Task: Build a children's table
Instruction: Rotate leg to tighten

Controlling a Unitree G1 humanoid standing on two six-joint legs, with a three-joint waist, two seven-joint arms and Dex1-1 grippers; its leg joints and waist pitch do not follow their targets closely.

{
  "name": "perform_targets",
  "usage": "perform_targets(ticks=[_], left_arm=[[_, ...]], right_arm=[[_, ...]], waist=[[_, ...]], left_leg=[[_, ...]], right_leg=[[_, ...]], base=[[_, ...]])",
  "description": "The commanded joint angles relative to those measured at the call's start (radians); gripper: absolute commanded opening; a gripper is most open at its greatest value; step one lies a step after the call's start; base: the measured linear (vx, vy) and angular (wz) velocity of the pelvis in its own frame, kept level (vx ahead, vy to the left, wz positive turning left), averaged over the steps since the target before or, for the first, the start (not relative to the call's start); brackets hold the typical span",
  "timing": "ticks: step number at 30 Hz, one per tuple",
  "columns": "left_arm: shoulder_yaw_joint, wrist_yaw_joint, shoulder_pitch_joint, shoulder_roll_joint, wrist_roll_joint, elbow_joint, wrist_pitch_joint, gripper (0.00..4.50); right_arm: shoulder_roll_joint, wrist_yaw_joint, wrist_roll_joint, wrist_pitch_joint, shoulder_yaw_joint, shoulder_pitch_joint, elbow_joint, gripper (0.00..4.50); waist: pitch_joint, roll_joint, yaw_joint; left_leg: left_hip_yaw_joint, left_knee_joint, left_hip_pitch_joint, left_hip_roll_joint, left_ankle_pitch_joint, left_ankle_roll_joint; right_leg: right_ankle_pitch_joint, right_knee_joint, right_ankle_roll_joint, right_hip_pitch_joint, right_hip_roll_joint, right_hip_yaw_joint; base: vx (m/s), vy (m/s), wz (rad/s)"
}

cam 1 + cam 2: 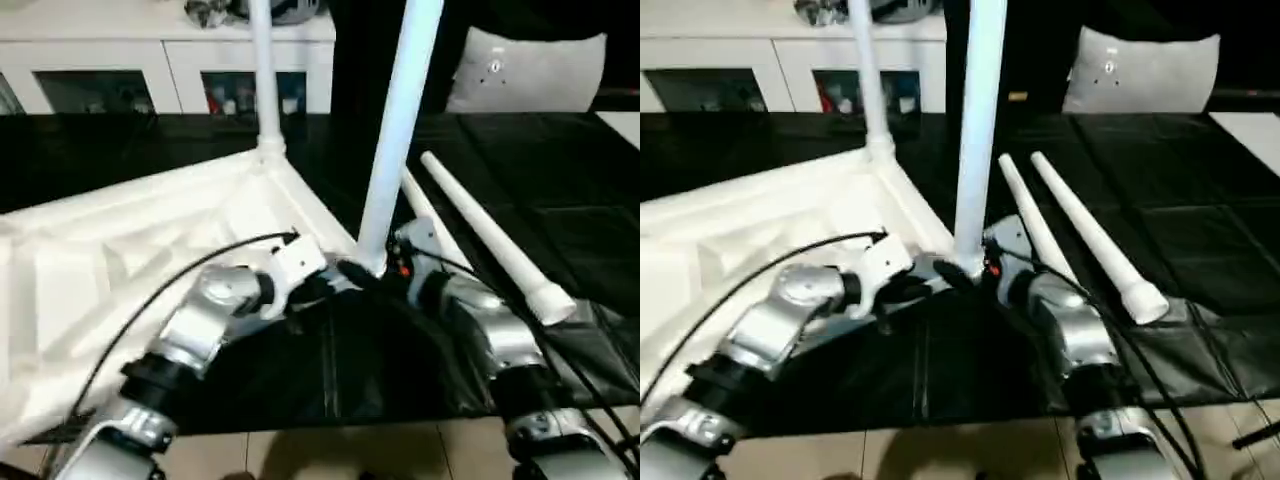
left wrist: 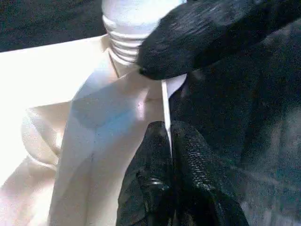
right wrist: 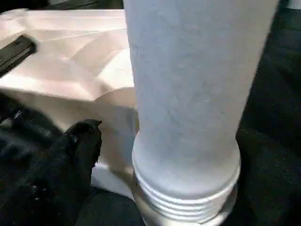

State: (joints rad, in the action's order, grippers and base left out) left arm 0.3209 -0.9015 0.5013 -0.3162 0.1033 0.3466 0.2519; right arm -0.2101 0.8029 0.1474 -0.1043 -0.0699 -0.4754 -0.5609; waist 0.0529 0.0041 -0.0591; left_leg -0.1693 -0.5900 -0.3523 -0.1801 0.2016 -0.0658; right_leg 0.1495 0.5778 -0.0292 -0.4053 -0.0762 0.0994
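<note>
The white table top [image 1: 120, 250] lies upside down on a black cover, ribs facing up. One leg [image 1: 265, 80] stands upright in its far corner socket. A second leg [image 1: 395, 130] stands upright at the near corner, its threaded end [image 3: 186, 188] at the socket. My left gripper [image 2: 169, 141] is shut on the thin edge of the table top right beside that corner. My right gripper [image 1: 372, 270] sits around the base of this leg, open; its one visible finger [image 3: 70, 165] stands off the leg. Two loose legs [image 1: 490, 240] lie on the cover to the right.
A white cabinet with glass doors [image 1: 170, 70] runs along the back. A grey cushion [image 1: 525, 70] sits at the back right. The black cover ends near me at a tiled floor [image 1: 350, 450]. My left forearm's cable arcs over the table top.
</note>
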Motion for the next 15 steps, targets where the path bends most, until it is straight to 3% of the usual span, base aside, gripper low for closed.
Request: perform_targets(ticks=[1,3,9,15], left_arm=[[0.034,-0.054,-0.006,-0.029,0.019,0.015,-0.048,0.0],[0.043,-0.073,-0.006,-0.043,0.02,0.023,-0.072,0.0],[0.093,-0.187,-0.002,-0.108,0.02,0.052,-0.153,0.0],[0.111,-0.295,-0.009,-0.146,-0.004,0.044,-0.211,0.0]], right_arm=[[-0.025,0.063,0.007,0.027,-0.007,0.002,0.025,4.46],[-0.039,0.09,0.007,0.031,-0.008,0.001,0.024,4.46],[-0.099,0.189,-0.002,0.068,-0.027,-0.015,0.012,4.46],[-0.141,0.323,0.001,0.078,-0.077,-0.02,0.016,4.46]], waist=[[-0.067,0.007,-0.002],[-0.065,0.003,-0.002],[-0.064,0.006,-0.006],[-0.065,0.007,-0.011]], left_leg=[[0.013,0.07,-0.002,-0.051,0.18,0.07],[0.013,0.071,-0.002,-0.05,0.191,0.07],[0.015,0.074,0.003,-0.053,0.222,0.053],[0.013,0.072,0.003,-0.055,0.208,0.061]], right_leg=[[0.252,-0.061,-0.205,0.06,-0.077,-0.057],[0.266,-0.064,-0.205,0.06,-0.077,-0.055],[0.325,-0.068,-0.192,0.058,-0.08,-0.056],[0.282,-0.06,-0.215,0.059,-0.078,-0.056]], base=[[0.0,0.0,0.0],[0.0,0.0,0.0],[0.0,0.0,0.0],[0.0,0.0,0.0]])
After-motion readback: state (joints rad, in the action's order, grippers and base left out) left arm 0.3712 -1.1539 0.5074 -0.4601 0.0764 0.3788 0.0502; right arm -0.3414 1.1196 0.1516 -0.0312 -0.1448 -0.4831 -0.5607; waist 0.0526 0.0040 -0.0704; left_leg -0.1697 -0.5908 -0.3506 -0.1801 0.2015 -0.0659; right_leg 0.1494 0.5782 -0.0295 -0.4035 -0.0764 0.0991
